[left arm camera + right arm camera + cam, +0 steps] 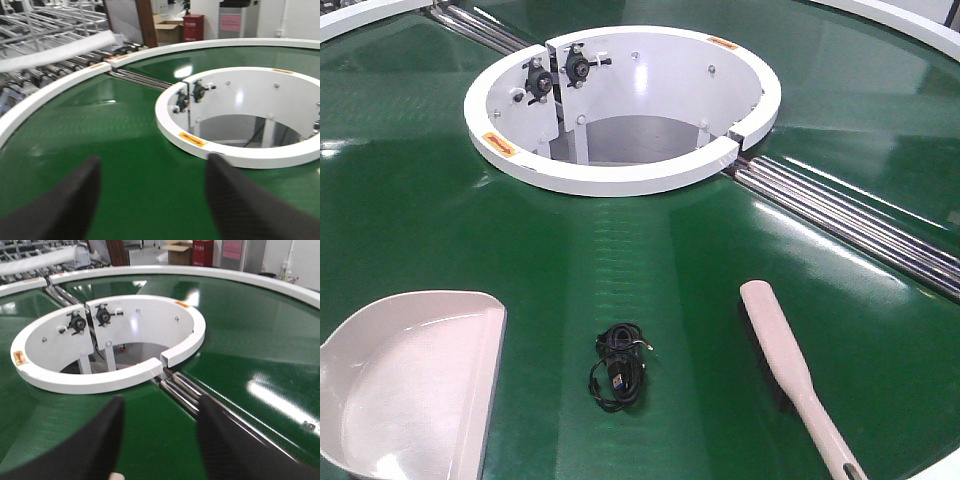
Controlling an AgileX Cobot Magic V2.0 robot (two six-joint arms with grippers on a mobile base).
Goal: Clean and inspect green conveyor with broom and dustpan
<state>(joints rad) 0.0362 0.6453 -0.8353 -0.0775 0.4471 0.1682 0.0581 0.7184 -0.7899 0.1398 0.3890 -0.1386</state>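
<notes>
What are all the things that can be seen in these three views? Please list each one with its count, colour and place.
conveyor belt: one, green, fills the scene
inner ring: one, white, around the central opening
bearings: two, black, on the inside wall of the ring
rollers: a few, silver, in a gap running from the ring to the right
outer rim: one, white, along the belt's far edge
dustpan: one, off-white, on the belt, near left
cable: one, black, coiled on the belt, near centre
broom: one, beige handle with dark bristles, on the belt, near right
left gripper: one, black, above the belt, jaws apart and empty
right gripper: one, black, above the belt, jaws apart
</notes>
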